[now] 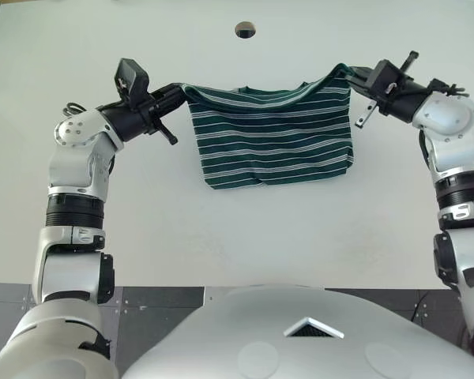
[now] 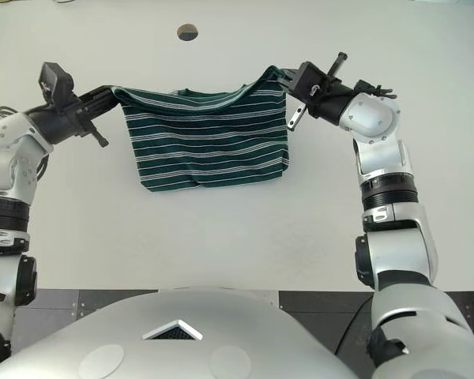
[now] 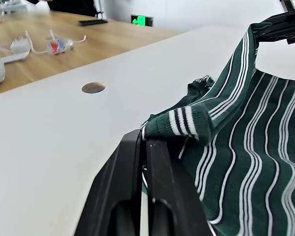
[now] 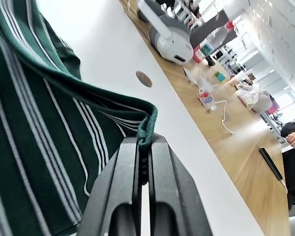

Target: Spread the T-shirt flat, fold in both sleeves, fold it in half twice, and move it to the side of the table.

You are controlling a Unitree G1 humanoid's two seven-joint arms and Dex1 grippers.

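Nearest our wrist cameras are our own black fingers. Our left gripper [image 3: 145, 142] is pinched tight on a bunched corner of the dark green, white-striped knit T-shirt [image 1: 272, 138], with no gap between the fingers. Our right gripper [image 4: 143, 140] is clamped just as tightly on the opposite corner of the same edge.

The shirt hangs between our two arms, raised over the far middle of the flat white table [image 1: 221, 237], on the near side of the small round cable hole [image 1: 244, 30]. Its top edge sags from one grip to the other. The lower part looks doubled under and seems to rest on the tabletop, though we cannot tell how much of it touches.

We judge that we hold the corners to fold the shirt in half, bringing this edge over to the collar end. The spreading step is already done.
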